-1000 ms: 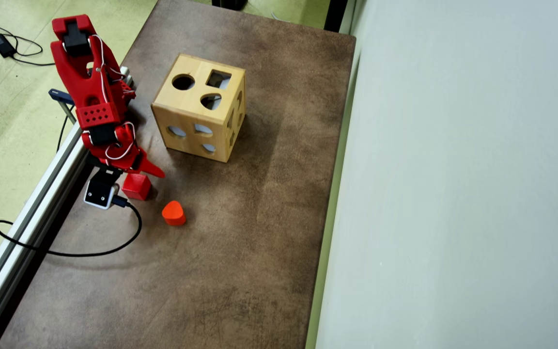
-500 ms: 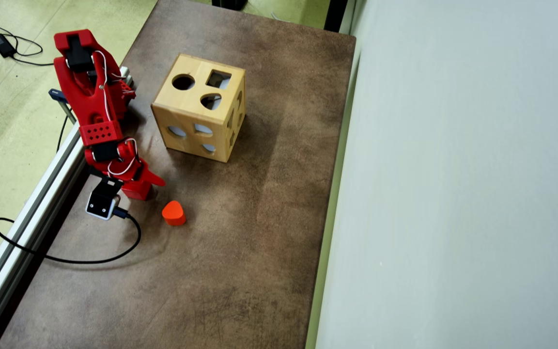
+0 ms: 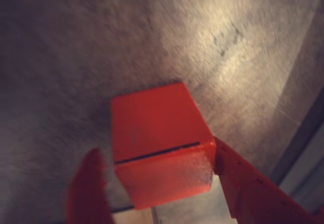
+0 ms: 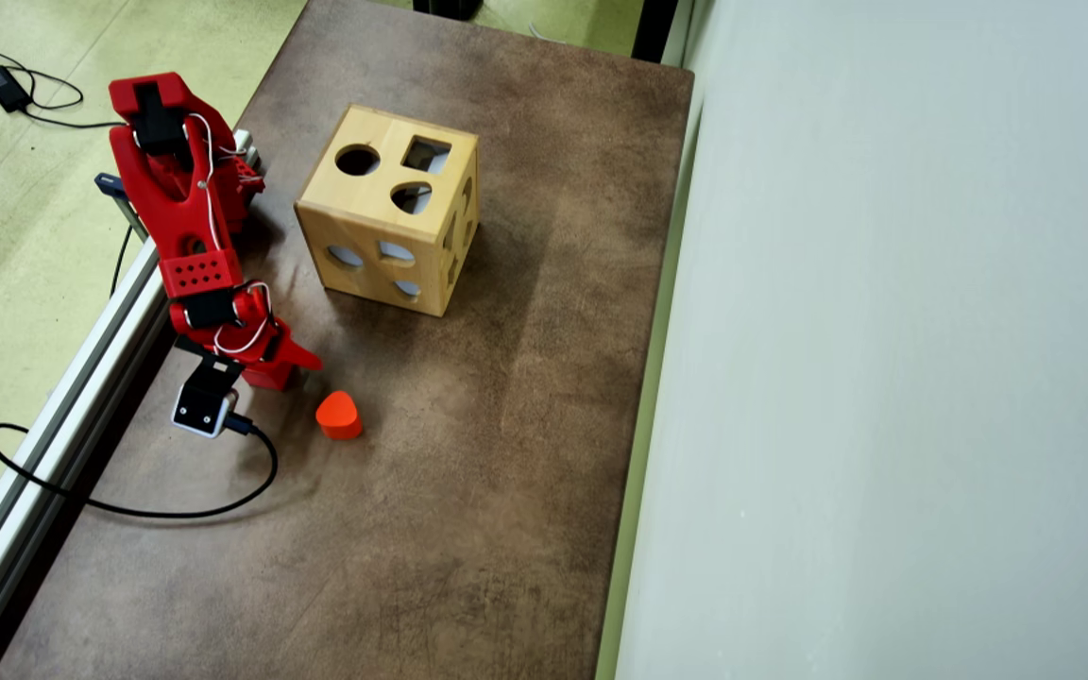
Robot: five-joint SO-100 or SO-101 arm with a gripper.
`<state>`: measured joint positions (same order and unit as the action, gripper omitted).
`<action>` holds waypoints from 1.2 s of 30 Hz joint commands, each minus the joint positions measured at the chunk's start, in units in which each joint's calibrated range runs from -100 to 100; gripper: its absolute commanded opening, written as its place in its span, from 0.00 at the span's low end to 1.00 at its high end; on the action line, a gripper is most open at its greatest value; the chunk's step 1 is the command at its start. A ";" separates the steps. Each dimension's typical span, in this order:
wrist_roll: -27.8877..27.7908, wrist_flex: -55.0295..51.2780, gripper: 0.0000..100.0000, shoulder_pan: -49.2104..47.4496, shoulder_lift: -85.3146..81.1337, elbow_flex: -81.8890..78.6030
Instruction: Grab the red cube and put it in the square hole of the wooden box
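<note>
- The cube (image 3: 159, 145) is seen in the wrist view between the two fingers of the claw (image 3: 157, 183), which straddles it: the right finger (image 3: 243, 183) appears to touch its side, while a narrow gap seems to remain at the left finger.
- The claw is closing but not yet clenched on the cube; the wrist view is blurred and the jaws are hidden from above.
- In the overhead view the cube (image 4: 270, 376) is mostly covered by the claw (image 4: 265, 364) and appears to rest on the tabletop (image 4: 468, 491), in front of and to the left of the box (image 4: 388, 222).
- The task is judged to be at the grasp: nothing is lifted, and the carry and the drop into the square hole (image 4: 426, 154) are left.
- The square hole is found on the box's top face, at the far right corner, beside a round hole (image 4: 357, 160) and above a rounded one.
- A rounded triangular block (image 4: 338, 415) lies near the cube, further from the box; it is not on the path to the box.
- The tabletop's left edge and a metal rail (image 4: 81, 368) run close by the claw, so little room is left on that side.
- Open tabletop is seen between cube and box, and the space above the box is free.
</note>
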<state>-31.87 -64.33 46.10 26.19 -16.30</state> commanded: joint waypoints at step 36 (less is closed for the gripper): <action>4.20 -33.90 0.02 -1.00 -53.49 1.90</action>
<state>-27.96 -97.34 45.53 -16.27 -16.39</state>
